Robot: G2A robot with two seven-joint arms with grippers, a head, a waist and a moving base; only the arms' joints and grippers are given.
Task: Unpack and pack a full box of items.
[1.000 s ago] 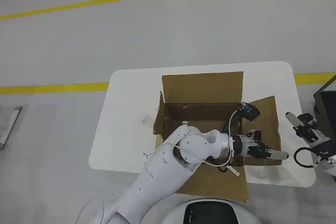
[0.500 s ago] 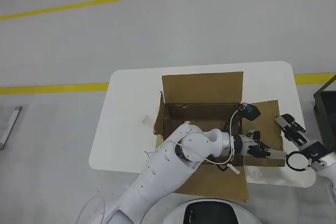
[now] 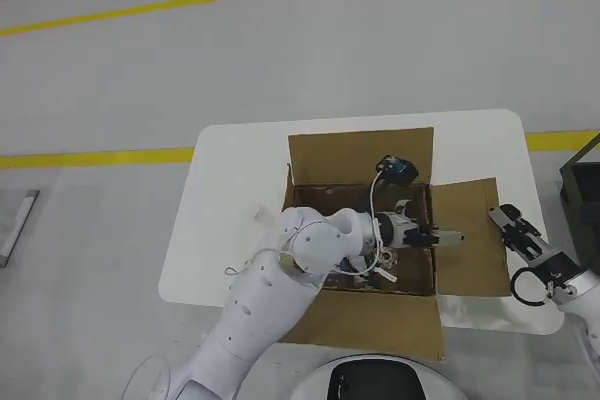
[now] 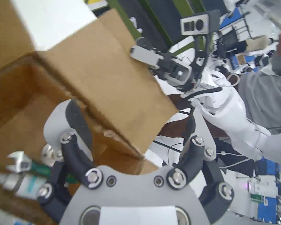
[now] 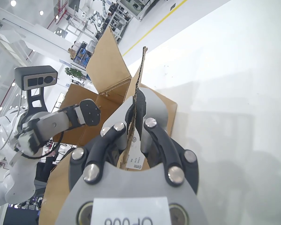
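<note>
- On the white table (image 3: pixel 230 200), near its middle: open cardboard box (image 3: pixel 360 197), flaps opened out; not yet emptied, to judge by the small spanner (image 4: pixel 16 162) and pale tube (image 4: pixel 16 183) lying low inside it.
- At the box's right-hand wall: left gripper (image 3: pixel 442 238), spread wide and holding nothing; one finger inside the box, the other out beyond the wall, as seen from the left wrist.
- At the outer edge of the right flap (image 3: pixel 470 250): right gripper (image 5: pixel 137 101), drawn narrow on the cardboard; flap edge pinched between the two pads.
- Handling of the flap, as a judgement: light; stiff across the corrugation, weak along the crease; best taken at the free edge, as here, and swung about the hinge rather than pulled; liable to drag the whole light box along if tugged sideways.
- Handling of the contents, likewise judged: spanner hard, smooth, probably slippery, best pinched across the narrow shank; tube probably softer and apt to roll, best gripped across its body and gently.
- Risk worth minding: wide fingers catching the wall or crease on the way down to the items.
</note>
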